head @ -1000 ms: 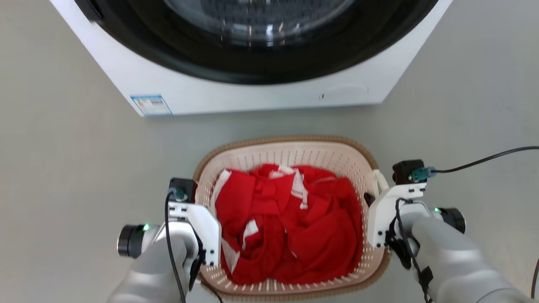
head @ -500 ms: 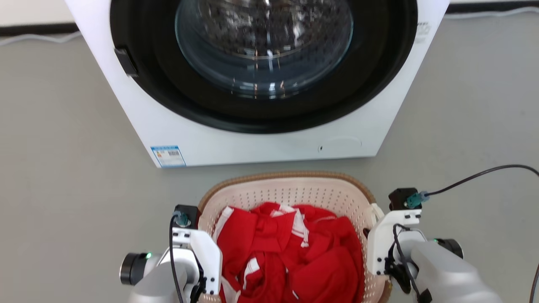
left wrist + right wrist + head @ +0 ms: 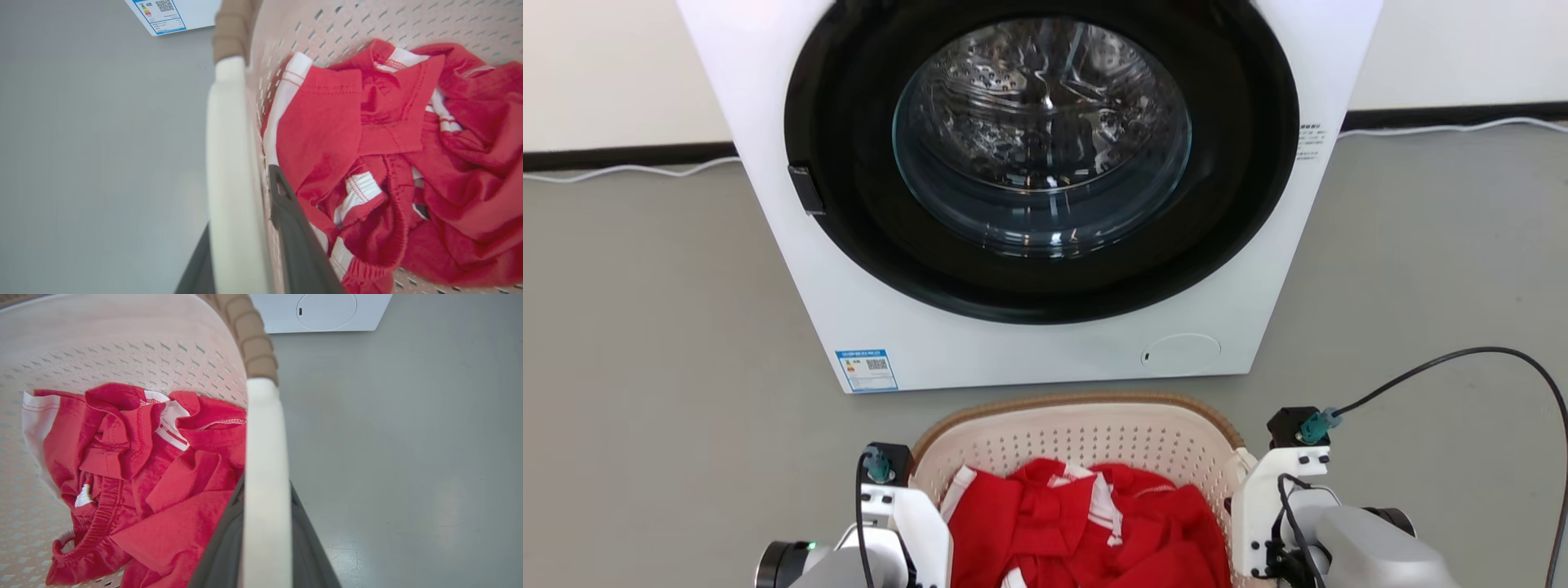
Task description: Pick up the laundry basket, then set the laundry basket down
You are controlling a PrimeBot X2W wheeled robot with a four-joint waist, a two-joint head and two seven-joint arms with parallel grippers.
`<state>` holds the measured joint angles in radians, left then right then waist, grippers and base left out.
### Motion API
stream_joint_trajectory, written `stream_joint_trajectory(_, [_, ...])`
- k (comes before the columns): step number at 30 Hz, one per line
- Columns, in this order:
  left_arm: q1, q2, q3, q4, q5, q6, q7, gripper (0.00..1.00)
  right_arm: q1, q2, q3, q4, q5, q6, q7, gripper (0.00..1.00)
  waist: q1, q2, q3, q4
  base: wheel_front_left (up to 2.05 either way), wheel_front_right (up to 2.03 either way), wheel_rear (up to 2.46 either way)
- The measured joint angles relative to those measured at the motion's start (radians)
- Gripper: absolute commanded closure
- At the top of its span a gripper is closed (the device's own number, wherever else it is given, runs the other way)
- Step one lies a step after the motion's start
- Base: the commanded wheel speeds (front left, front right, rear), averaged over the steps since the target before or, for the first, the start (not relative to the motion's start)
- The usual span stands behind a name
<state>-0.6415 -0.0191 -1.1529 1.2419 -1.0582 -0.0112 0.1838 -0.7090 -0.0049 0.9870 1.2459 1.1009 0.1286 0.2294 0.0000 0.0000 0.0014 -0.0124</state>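
Tilting up since a second ago, my head camera now takes in the washing machine (image 3: 1013,359) door. The laundry basket (image 3: 1078,433) of red clothes (image 3: 1086,514) lies just before it, long axis spanning between my arms. My left pincer (image 3: 241,204) clenches the left handle (image 3: 229,143), my right pincer (image 3: 265,486) the right handle (image 3: 263,428).

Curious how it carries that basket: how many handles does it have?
2. One white handle on the left side of the laundry basket, in the left gripper; the other on its right side, in the right gripper.
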Motion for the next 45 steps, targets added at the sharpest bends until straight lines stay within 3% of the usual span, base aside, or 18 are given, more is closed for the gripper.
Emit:
stream_joint_trajectory(27, [0.033,0.0,-0.032,0.005,-0.019,-0.016,0.114,1.0,0.022,0.002,0.087,-0.002,0.09,0.0,0.104,1.0,0.0001,0.0,-0.049,-0.01,0.0,0.0,0.0])
stream_joint_trajectory(45, [0.035,0.001,-0.044,0.005,-0.026,-0.015,0.113,1.0,0.022,0.002,0.127,-0.003,0.132,0.0,0.102,1.0,0.0,0.0,-0.045,-0.008,0.0,0.0,0.0])
